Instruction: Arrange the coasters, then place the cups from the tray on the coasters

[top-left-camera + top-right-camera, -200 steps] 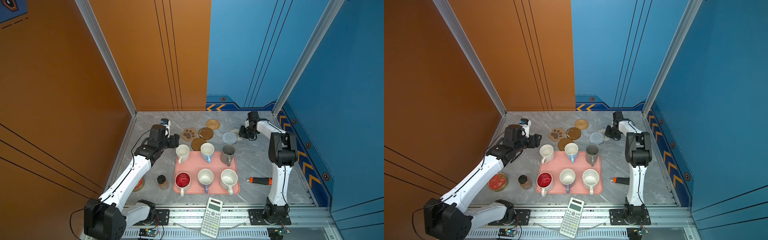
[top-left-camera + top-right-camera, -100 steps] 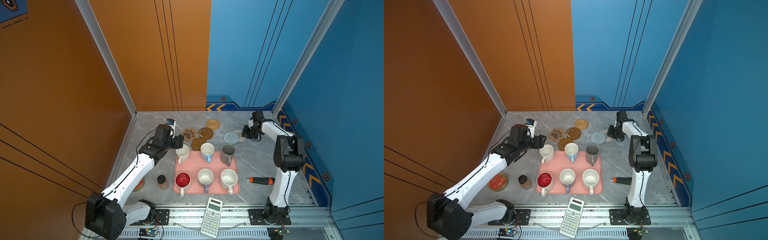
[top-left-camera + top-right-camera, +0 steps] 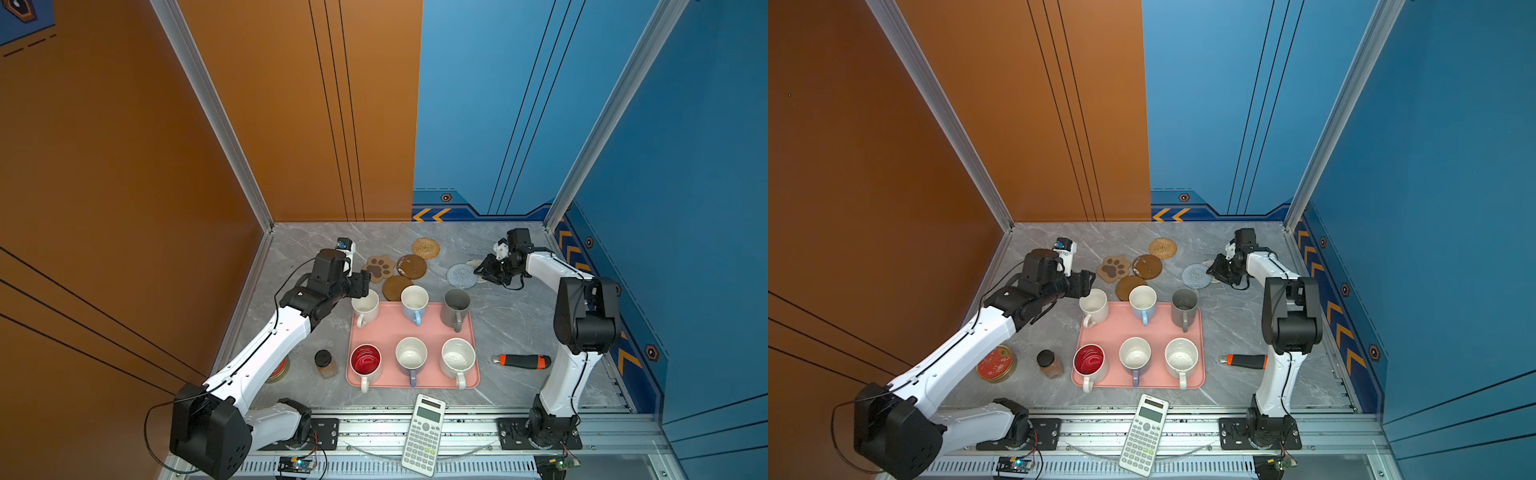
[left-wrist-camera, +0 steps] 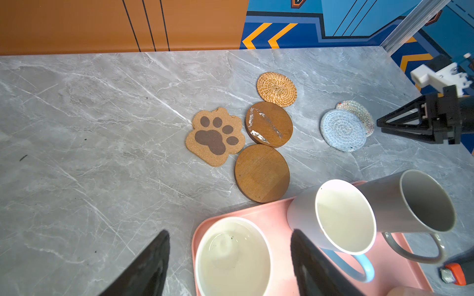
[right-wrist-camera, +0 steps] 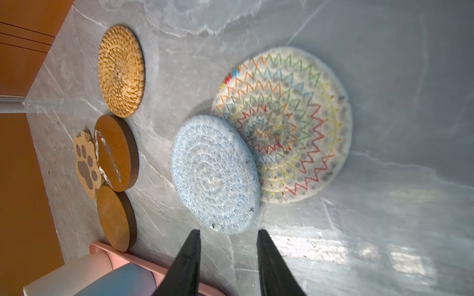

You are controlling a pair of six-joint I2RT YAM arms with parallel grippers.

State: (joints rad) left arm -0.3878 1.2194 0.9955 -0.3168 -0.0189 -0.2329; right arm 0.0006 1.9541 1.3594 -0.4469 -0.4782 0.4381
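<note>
Counted six coasters on the grey marbled surface (image 3: 316,249), all beyond the pink tray (image 3: 415,328). Logged the left cluster as tan paw-shaped coaster (image 4: 215,137), scuffed brown disc (image 4: 269,124) just beside it, and plain brown disc (image 4: 261,173) against the tray's far rim. Placed the rattan round (image 4: 277,89) farthest back. Found the grey-blue knitted round (image 5: 215,174) off to the right, lying partly over the whitish woven round (image 5: 295,123) with coloured zigzag stitching.

Counted six mugs upright on the tray.
- Far row, left to right: white mug (image 3: 365,305), light blue mug (image 3: 414,299), grey mug (image 3: 457,305).
- Near row, left to right: red-lined mug (image 3: 365,359), lavender mug (image 3: 411,355), speckled cream mug (image 3: 458,356).

Saw the left fingers (image 4: 151,261) spread wide, well above the white mug at the tray's far left corner. Saw neither touching it.

Saw the right fingers (image 5: 187,261) parted by a narrow gap, low over the surface, with the tips at the knitted round's edge. Saw nothing clamped between them. Could not tell contact.

Noted a calculator (image 3: 424,436) on the front rail.
</note>
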